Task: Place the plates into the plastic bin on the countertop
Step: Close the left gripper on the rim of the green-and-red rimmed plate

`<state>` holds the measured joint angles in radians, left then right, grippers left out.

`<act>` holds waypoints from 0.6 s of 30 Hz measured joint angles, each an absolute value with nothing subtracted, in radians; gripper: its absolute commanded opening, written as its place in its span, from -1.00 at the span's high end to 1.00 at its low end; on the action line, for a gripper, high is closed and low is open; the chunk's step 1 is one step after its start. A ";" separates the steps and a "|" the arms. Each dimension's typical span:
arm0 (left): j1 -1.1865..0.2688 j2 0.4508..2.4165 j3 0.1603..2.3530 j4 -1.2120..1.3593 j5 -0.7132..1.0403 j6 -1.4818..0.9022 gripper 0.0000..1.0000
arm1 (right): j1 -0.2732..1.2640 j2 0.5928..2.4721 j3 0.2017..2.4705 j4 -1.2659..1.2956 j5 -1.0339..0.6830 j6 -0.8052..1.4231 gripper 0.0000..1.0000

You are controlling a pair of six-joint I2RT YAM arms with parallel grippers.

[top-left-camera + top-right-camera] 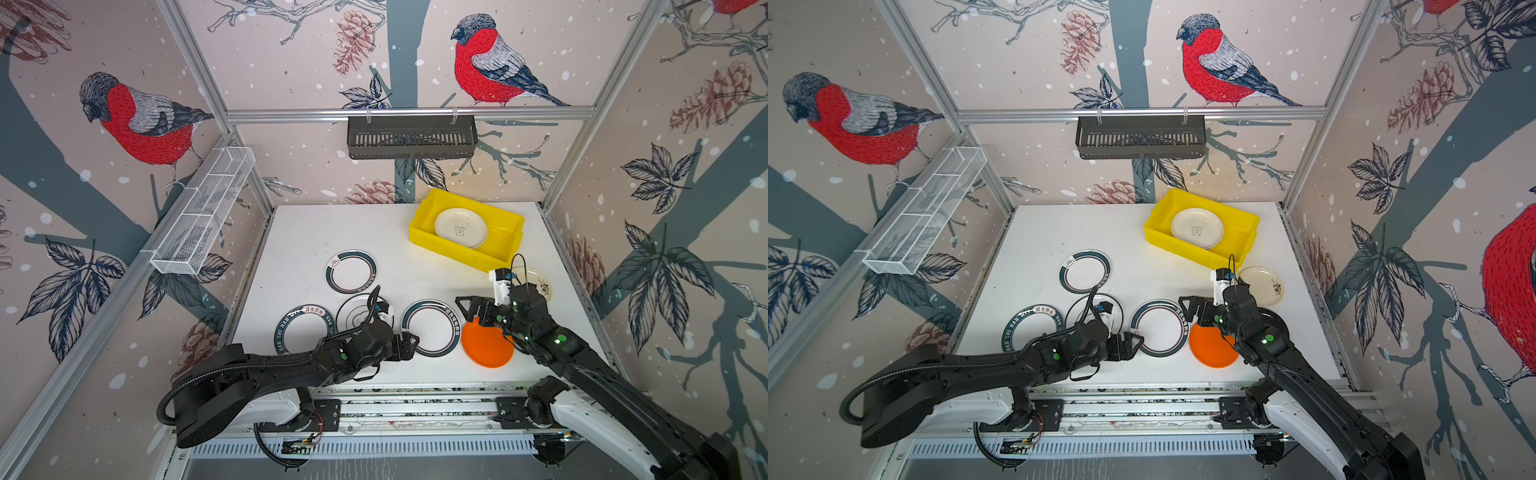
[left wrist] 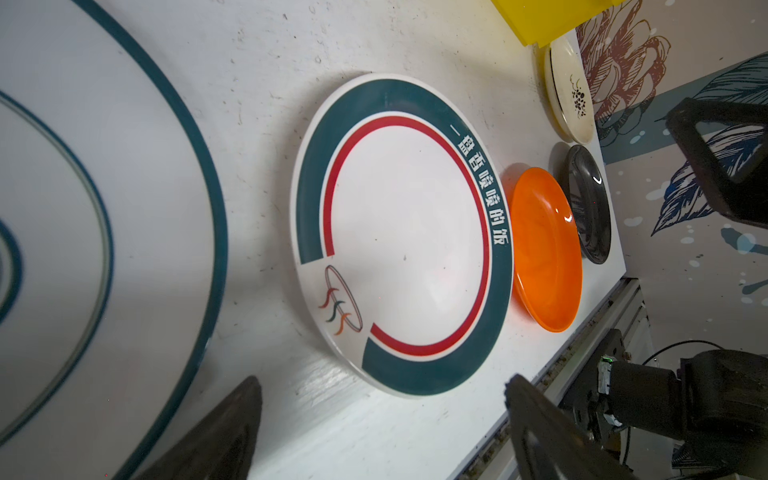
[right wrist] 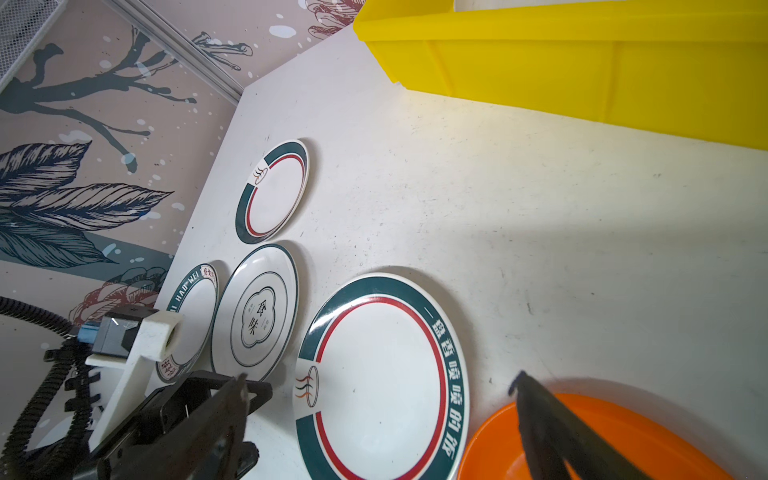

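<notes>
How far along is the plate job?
Done: a cream plate in the bin. In hand: nothing; both open, left gripper by a teal plate, right gripper above the orange plate. Left: seven others on the table, including the dark plate under the right arm.

Yellow bin (image 1: 453, 254), cream plate (image 1: 460, 227), teal-and-red-rimmed white plates (image 1: 351, 272), orange plate (image 1: 487, 351), black plate (image 2: 588, 208), white countertop (image 1: 332, 224).

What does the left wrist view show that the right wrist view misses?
Only the left wrist view shows the dark plate and the cream plate. Only the right wrist view shows the far teal-rimmed plate and the HAO WEI plate. Both show the front teal-rimmed plate, the orange plate, the white ringed plate and the yellow bin.
</notes>
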<state>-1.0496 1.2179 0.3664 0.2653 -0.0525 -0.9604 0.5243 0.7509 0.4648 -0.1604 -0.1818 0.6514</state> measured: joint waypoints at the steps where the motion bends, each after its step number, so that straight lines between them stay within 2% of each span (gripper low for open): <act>1: -1.050 1.224 0.367 0.273 -0.052 -0.960 -0.79 | 0.524 0.747 0.464 -0.160 -0.182 0.651 -0.99; 16: -1.050 1.359 0.350 0.418 -0.077 -0.988 -0.50 | 0.524 0.733 0.434 -0.150 -0.179 0.707 -0.99; 18: -1.050 1.397 0.366 0.437 -0.073 -0.992 -0.41 | 0.524 0.733 0.429 -0.144 -0.182 0.715 -0.99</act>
